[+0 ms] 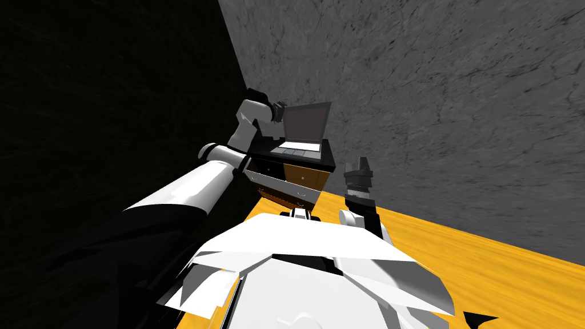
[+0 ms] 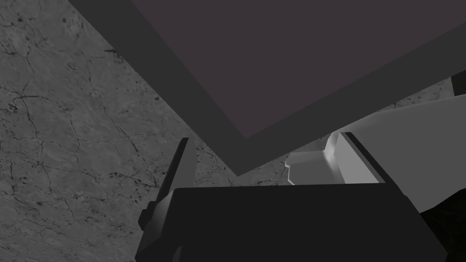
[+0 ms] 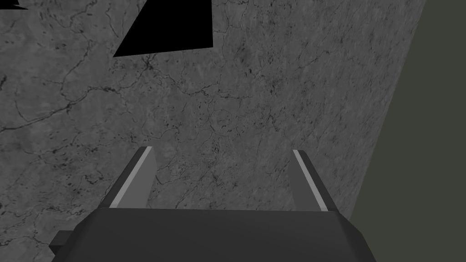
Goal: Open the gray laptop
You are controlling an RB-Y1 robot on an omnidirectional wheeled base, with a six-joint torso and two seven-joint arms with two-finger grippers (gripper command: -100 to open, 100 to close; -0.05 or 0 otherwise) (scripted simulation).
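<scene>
Rising behind everything, a grey wall veined with dark cracks meets a black area on my left, and an orange wood-grain floor runs along its foot. Against the wall stands a small cabinet with a dark top and orange-brown fronts. Its pale drawer is pulled out and carries curved handles.

The laptop sits on the cabinet's top with its lid already raised, standing near upright. Its frame is dark grey, the screen a blank, dull purplish dark, and the keyboard deck light grey with a darker band of keys.

The left gripper is at the lid's side edge. In the left wrist view a corner of the lid lies between the spread fingers, which do not press it. The right gripper is raised beside the cabinet, well apart from the laptop, its fingers spread wide with nothing between them.
</scene>
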